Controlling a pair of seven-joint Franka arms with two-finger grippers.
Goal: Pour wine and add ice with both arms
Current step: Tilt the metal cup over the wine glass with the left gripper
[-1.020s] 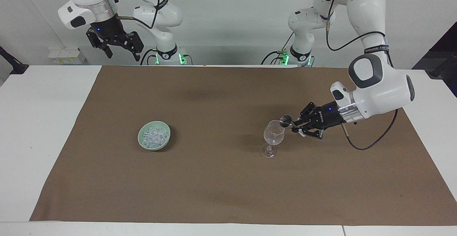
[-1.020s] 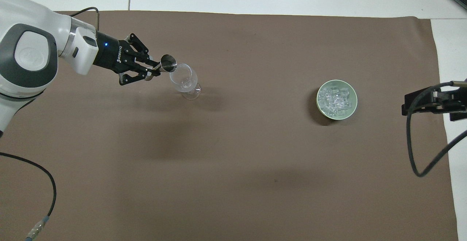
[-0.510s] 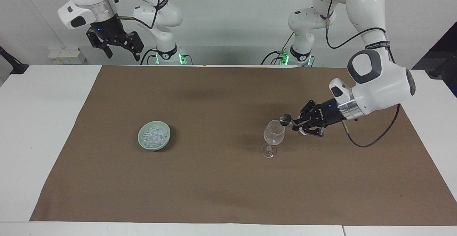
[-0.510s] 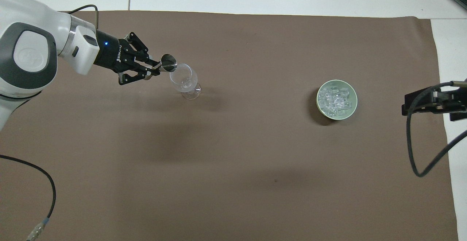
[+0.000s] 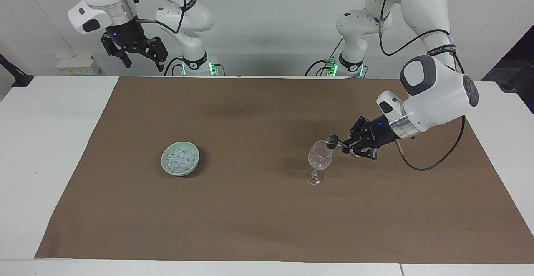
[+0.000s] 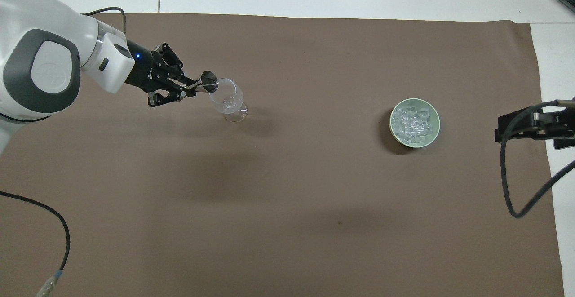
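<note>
You have the pour under way, the ice not begun: brown mat [image 5: 258, 209], idle right gripper [image 5: 137, 54] parted, ice [image 5: 180, 159] (in its green bowl [image 5: 164, 163]), wine glass [image 5: 320, 155], left gripper [image 5: 345, 145] clamped on tipped steel jigger [image 5: 333, 141].

Arms [image 5: 434, 96]: two, glossy white shells, grey-black joint caps, metal wrist rings. Black grippers, blue LED on each. Loose black cables; banded black straps on links. Green lights at both bases, upper centre of the facing view.
</note>
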